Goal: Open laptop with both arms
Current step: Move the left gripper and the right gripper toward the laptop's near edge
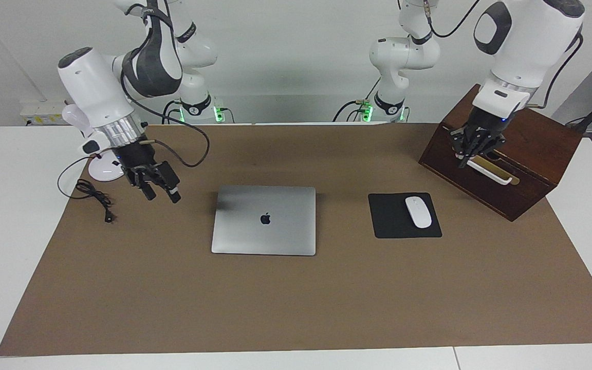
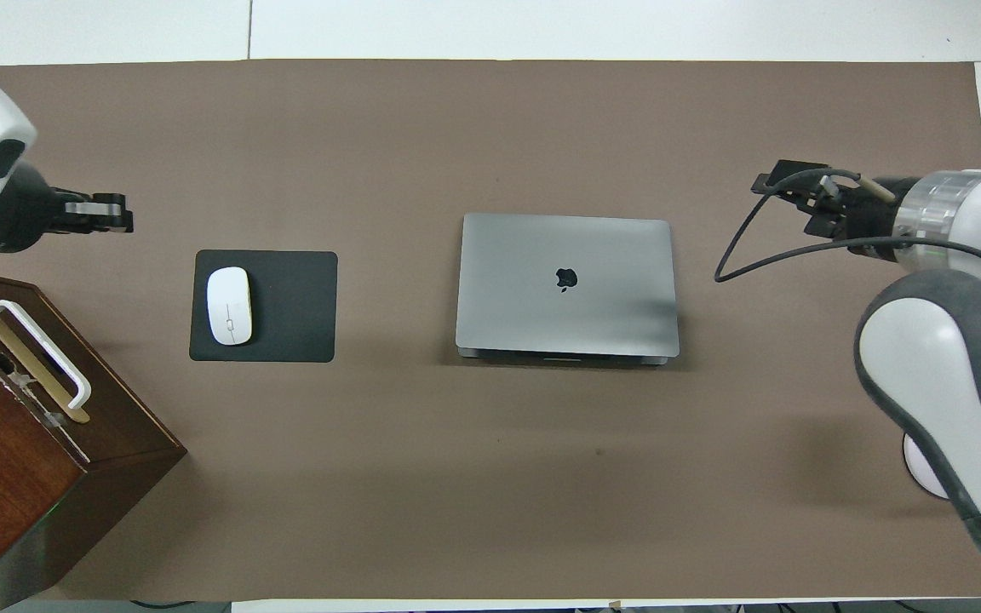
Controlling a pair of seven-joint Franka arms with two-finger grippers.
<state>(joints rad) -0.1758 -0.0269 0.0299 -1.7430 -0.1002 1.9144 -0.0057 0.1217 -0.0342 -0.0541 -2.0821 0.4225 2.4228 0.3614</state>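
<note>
The silver-grey laptop (image 1: 264,220) (image 2: 567,281) lies shut and flat in the middle of the brown mat, with its apple logo facing up. My right gripper (image 1: 162,197) (image 2: 776,183) hangs open in the air beside the laptop, over the mat toward the right arm's end of the table, and touches nothing. My left gripper (image 1: 463,162) (image 2: 107,213) is raised toward the left arm's end, by the wooden box. Its fingertips are shut, with nothing seen between them. Neither gripper touches the laptop.
A black mouse pad (image 1: 388,223) (image 2: 295,306) with a white mouse (image 1: 418,211) (image 2: 229,305) lies between the laptop and a brown wooden box (image 1: 527,169) (image 2: 22,443) that has a white handle (image 1: 488,172) (image 2: 39,349). A black cable (image 1: 95,198) and a white round base (image 1: 103,169) sit below the right arm.
</note>
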